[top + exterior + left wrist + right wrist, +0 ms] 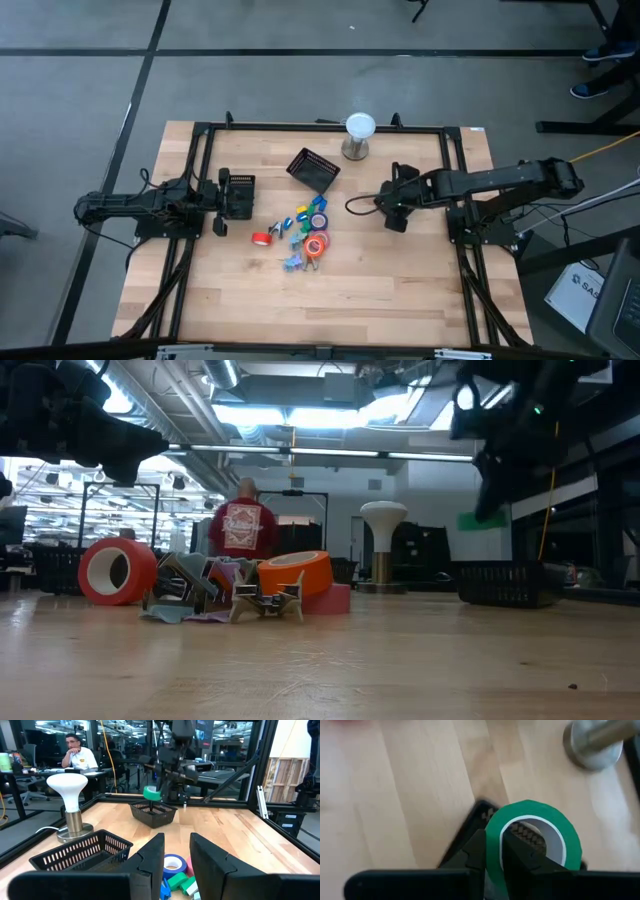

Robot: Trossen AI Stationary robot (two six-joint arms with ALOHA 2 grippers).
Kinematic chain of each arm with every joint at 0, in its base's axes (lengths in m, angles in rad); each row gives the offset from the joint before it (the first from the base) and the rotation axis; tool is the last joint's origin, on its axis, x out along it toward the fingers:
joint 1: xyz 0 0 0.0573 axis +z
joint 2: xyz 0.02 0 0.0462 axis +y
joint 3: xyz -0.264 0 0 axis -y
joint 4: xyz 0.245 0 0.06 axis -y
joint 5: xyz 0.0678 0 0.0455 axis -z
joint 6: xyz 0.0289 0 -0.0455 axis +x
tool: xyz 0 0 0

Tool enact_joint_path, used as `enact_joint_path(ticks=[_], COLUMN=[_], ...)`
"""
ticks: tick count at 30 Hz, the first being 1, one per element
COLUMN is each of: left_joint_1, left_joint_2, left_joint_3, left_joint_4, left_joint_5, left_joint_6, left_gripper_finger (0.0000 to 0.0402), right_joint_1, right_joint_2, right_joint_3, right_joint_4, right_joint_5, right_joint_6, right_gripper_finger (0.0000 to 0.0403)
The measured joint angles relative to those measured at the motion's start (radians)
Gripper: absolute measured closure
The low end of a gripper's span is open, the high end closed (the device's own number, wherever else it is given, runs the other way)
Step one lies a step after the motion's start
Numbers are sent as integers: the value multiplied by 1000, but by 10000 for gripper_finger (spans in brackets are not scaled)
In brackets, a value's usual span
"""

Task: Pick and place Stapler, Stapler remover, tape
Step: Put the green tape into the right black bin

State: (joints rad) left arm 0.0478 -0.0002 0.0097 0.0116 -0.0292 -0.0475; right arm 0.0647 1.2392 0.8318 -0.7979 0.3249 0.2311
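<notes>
- Spanning most of the high view, a light wooden table (400, 290) is seen inside a black frame, with one dark arm reaching in from each side.
- A black mesh basket (313, 169) is set near the far middle of the table, beside a white-topped lamp (359, 136) on a metal base; in the left wrist view two mesh baskets are shown, one near the lamp and one farther off, under the right arm.
- The right gripper (492, 851) is held above the table, right of the basket in the high view; its fingers are pinched on the wall of a green tape roll (535, 837), one finger inside the hole and one outside, and the roll is carried in the air over a basket's edge.
- The left gripper (176, 865) is kept at the table's left side, aimed toward the pile; its fingers are spread a little, with nothing between them.
- A pile of small coloured items (305, 235) lies at the table's middle: a red tape roll (117, 571) at its left edge, an orange tape roll (295, 574), a blue roll (174, 865) and green blocky pieces.
- A person in a red shirt (243, 525) is seen beyond the table in the low view.
</notes>
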Motion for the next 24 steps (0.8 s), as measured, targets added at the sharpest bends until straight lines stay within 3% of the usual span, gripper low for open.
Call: enact_joint_path(ticks=[6, 15, 24], left_joint_1=[0, 0, 0], left_joint_2=[0, 0, 0], left_joint_3=[0, 0, 0], left_joint_4=[0, 0, 0], left_joint_5=[0, 0, 0], left_joint_6=[0, 0, 0], left_gripper_finger=[313, 313, 313], right_joint_1=[0, -3, -5], right_joint_2=[-50, -129, -129], right_joint_3=[-156, -292, -398], right_joint_4=[112, 188, 373], right_joint_5=[-1, -2, 75], right_joint_6=[35, 218, 259], right_gripper_finger=[359, 359, 359])
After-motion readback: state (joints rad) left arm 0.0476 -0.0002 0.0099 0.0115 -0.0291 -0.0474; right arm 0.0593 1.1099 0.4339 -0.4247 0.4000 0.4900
